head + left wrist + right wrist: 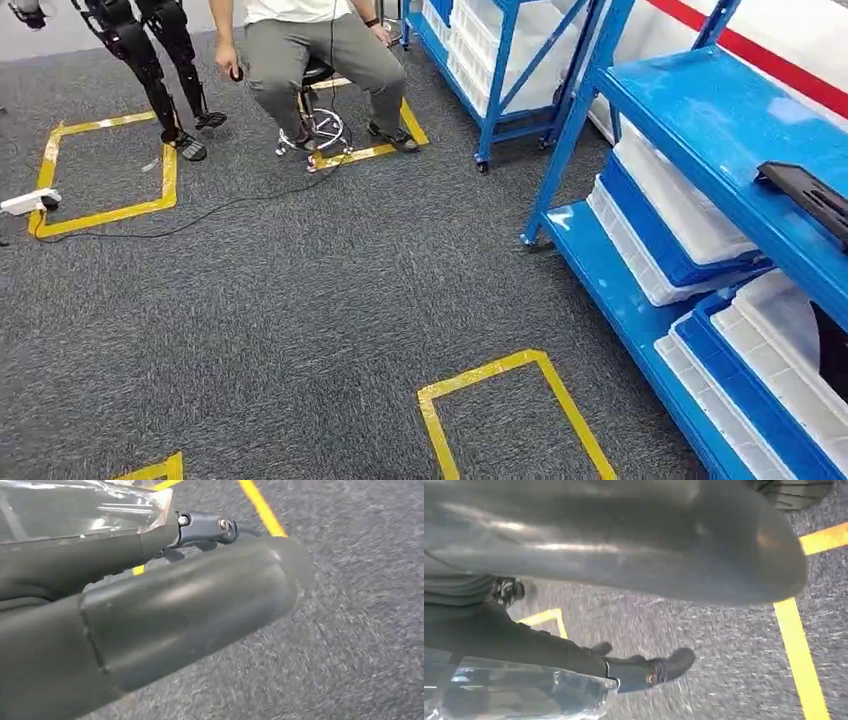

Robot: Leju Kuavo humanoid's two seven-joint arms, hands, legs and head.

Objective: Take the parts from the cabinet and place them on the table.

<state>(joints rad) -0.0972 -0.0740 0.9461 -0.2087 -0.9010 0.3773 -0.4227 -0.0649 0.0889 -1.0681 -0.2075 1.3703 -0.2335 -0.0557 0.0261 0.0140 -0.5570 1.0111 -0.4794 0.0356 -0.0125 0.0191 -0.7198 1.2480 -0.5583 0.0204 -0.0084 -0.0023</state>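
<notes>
Seemingly clear, glossy plastic covering on left robot hand [150, 610]; another [524, 695] on right robot hand [624, 540]; both empty.

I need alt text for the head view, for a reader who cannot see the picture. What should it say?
Blue shelves holding white and blue bins stand on the right of a grey carpet marked with yellow tape squares. At the top, a person sits on a stool, beside another robot's dark legs.
</notes>
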